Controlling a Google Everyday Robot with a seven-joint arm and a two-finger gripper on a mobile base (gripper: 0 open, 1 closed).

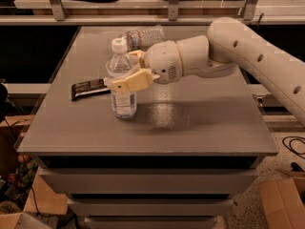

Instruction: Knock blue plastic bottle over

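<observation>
The blue plastic bottle [124, 104] stands upright on the grey table [200, 123], left of centre, with its white cap on top. My gripper [123, 70] is closing and reaches in from the right at the height of the bottle's upper body. The near finger [129, 82] crosses in front of the bottle and the far finger [137, 56] shows behind it, so the bottle sits between them. I cannot tell whether either finger touches it.
A ribbed clear bottle [143, 36] lies on its side at the back of the table behind my wrist. A flat black wrapper bar [88, 88] lies just left of the blue bottle. The table's left edge is close by. Cardboard boxes [283, 202] stand on the floor.
</observation>
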